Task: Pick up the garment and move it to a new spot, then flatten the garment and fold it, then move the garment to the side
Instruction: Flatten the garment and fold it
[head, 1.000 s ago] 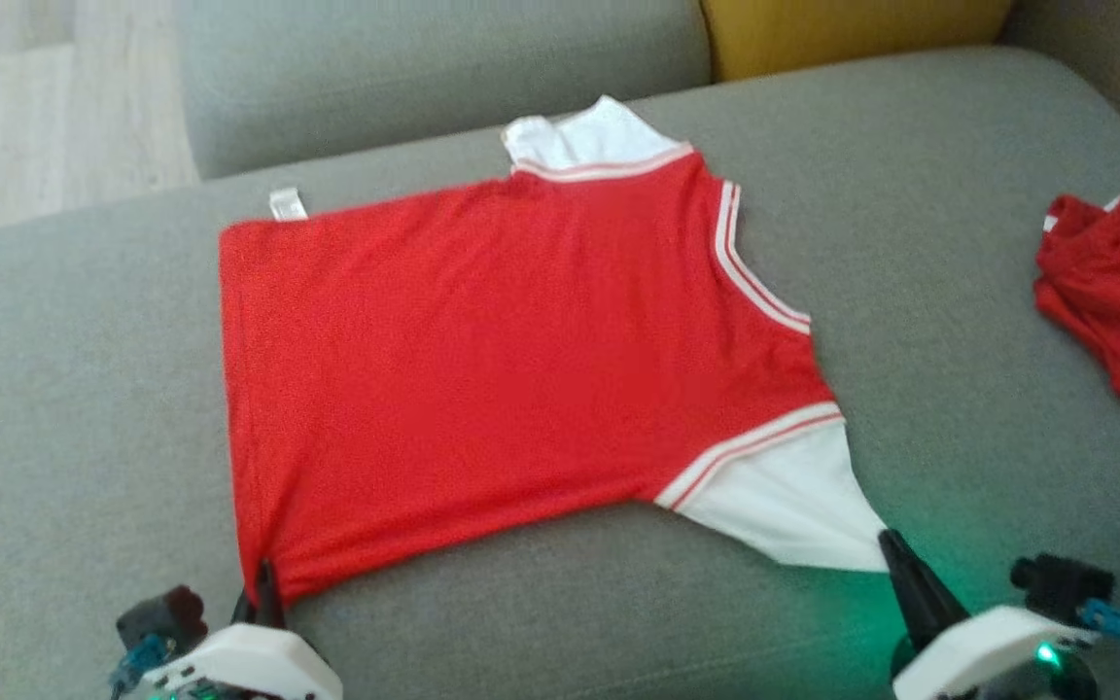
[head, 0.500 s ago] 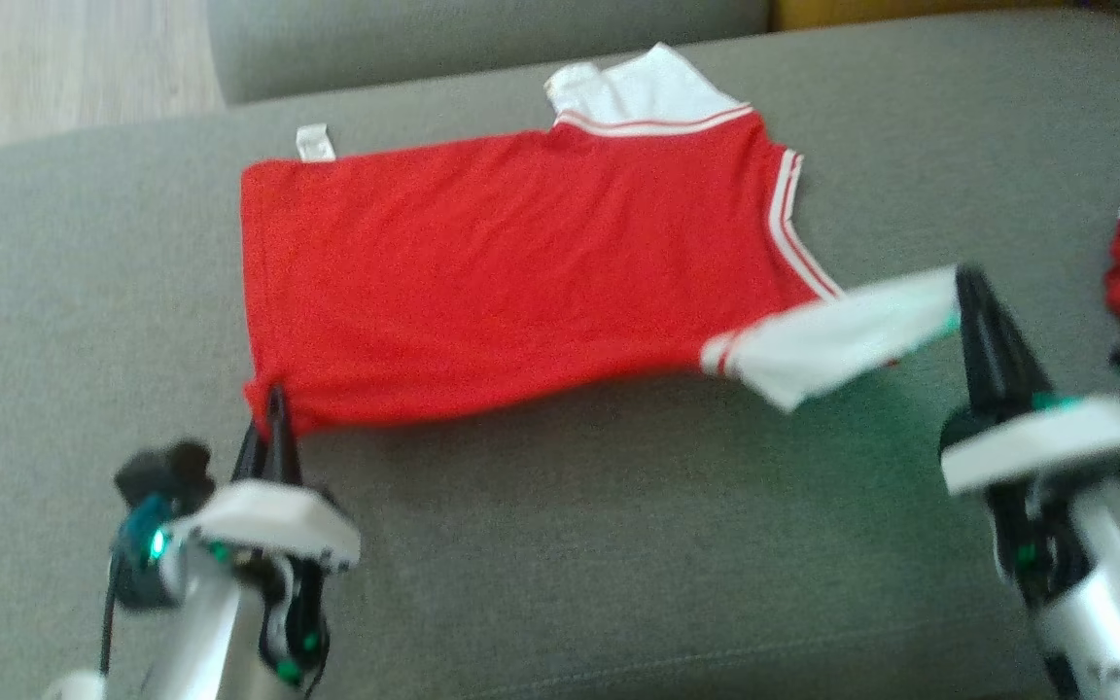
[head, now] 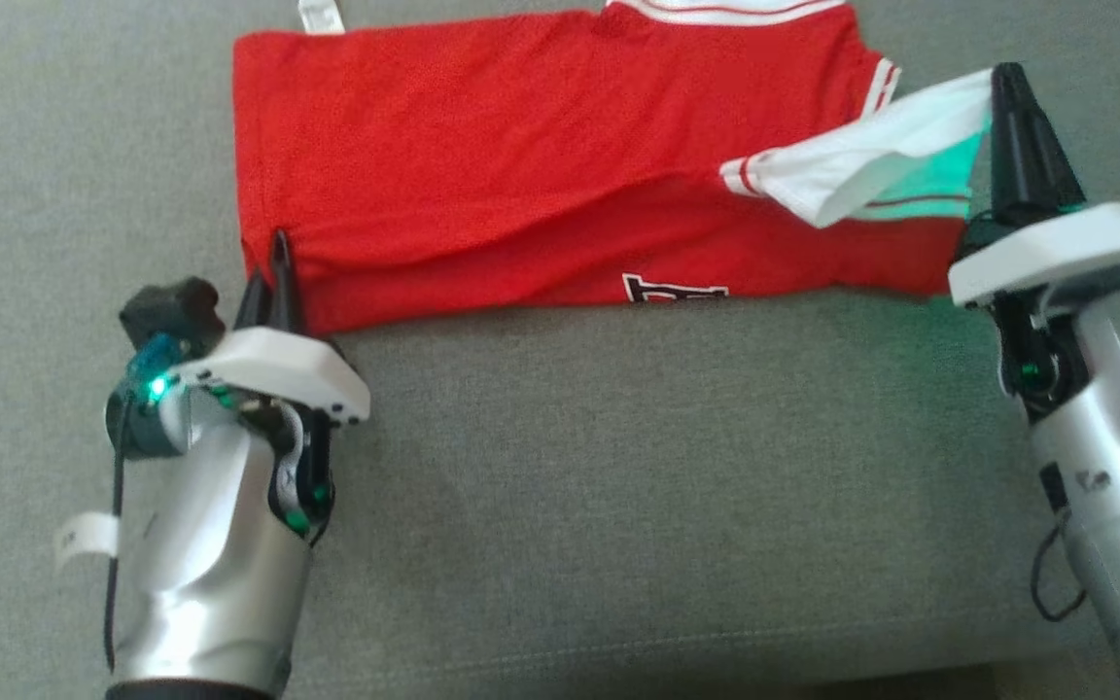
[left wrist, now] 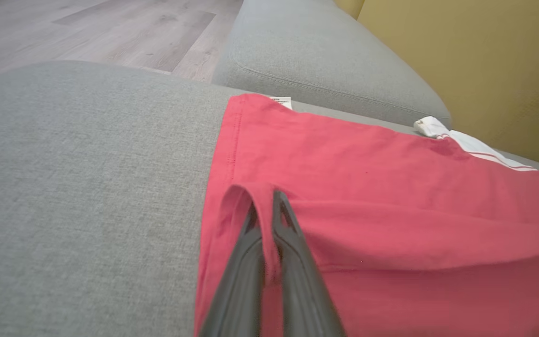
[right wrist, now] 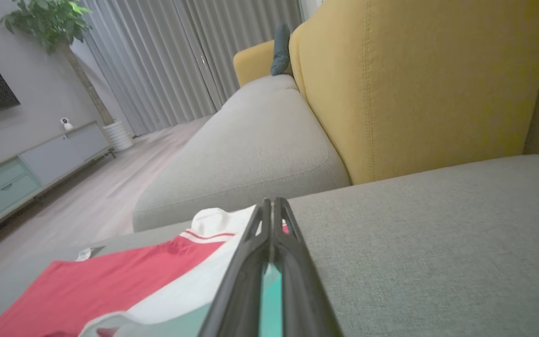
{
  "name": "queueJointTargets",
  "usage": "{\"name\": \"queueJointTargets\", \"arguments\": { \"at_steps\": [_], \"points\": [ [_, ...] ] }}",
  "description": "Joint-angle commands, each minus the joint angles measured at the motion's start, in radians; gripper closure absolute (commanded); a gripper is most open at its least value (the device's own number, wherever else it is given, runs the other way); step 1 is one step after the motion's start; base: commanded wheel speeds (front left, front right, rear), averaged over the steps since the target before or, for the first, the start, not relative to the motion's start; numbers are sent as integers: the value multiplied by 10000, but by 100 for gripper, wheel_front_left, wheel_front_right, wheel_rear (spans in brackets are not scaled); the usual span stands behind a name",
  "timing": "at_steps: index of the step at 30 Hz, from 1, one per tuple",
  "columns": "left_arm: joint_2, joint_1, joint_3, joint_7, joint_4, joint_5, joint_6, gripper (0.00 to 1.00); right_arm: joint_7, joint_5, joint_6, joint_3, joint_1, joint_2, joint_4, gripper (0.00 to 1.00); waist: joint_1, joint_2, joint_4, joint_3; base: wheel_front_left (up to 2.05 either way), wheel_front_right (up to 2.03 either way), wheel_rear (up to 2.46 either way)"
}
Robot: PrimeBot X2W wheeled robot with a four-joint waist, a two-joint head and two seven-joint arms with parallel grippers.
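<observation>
Sleeve (head: 861,160) lifted off sofa (head: 618,467), now over shirt (head: 521,146)

Two grippers, both closed on cloth. Left gripper (head: 268,261) pinches the red hem corner; right gripper (head: 1007,83) clamps one white sleeve above the red body. One shirt lies on the grey sofa, with one white label (head: 319,15) at its far edge.

Your right gripper (head: 1007,78) now carries the white sleeve (head: 861,165) over the garment (head: 521,146), whose near edge lifts, baring lettering (head: 674,289).

Red garment (head: 521,165) w/ white striped sleeves; grey sofa (head: 618,486).
</observation>
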Motion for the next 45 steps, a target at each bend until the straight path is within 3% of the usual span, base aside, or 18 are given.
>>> {"name": "queueJointTargets", "arguments": {
  "at_steps": [1, 6, 7, 8, 9, 10, 20, 27, 40, 41, 43, 45],
  "points": [
    [187, -380, 278, -60, -126, -78, 95, 100, -176, -190, 63, 229, -330, 26, -27, 100, -2, 0, 81, 265, 0, 0, 0],
    [187, -811, 383, -61, 152, -93, 143, 100, -296, -398, 63, 230, -894, 219, 764, 100, -2, 0, 101, 508, 0, 0, 0],
    [187, -857, 410, -61, 139, -77, 176, 73, -303, -469, 63, 122, -972, 255, 827, 100, -2, 0, 106, 547, 0, 0, 0],
    [187, -875, 435, -61, 97, -43, 215, 0, -306, -518, 63, -55, -1010, 328, 803, 59, -2, 0, 109, 576, 0, 0, 0],
    [187, -860, 464, -61, 25, -25, 251, 0, -308, -646, 63, -207, -1002, 376, 726, 1, -2, 0, 114, 594, 0, 0, 0],
    [187, -797, 492, -61, -54, -65, 277, 0, -309, -797, 63, -366, -960, 424, 567, 0, -2, 0, 119, 604, 0, 0, 0],
    [187, 1024, 454, -61, -1721, -127, 481, 0, -312, -1914, 63, -1524, 1204, 704, -862, 0, -2, 0, 209, 208, 0, 0, 0],
    [187, 1654, 125, -61, -1704, -104, 530, 0, -313, -1980, 63, -1484, 2222, 901, -479, 0, -2, 0, 136, 122, 0, 0, 0],
    [187, 1142, -50, -61, -1107, -173, 481, 0, -313, -2310, 63, -1268, 1520, 1103, 1273, 0, -2, 0, 349, 429, 0, 0, 0],
    [187, 1103, -70, -61, -1058, -186, 461, 0, -313, -2318, 63, -1194, 1452, 1122, 1444, 13, -2, 0, 366, 447, 0, 0, 0],
    [187, 1032, -118, -61, -930, -240, 404, 0, -313, -2302, 63, -1006, 1330, 1144, 1676, 100, -2, 0, 391, 475, 0, 0, 0],
    [187, 977, -160, -61, -808, -287, 329, 0, -313, -2246, 63, -914, 1243, 1149, 1764, 100, -2, 0, 395, 490, 0, 0, 0]
  ]
}}
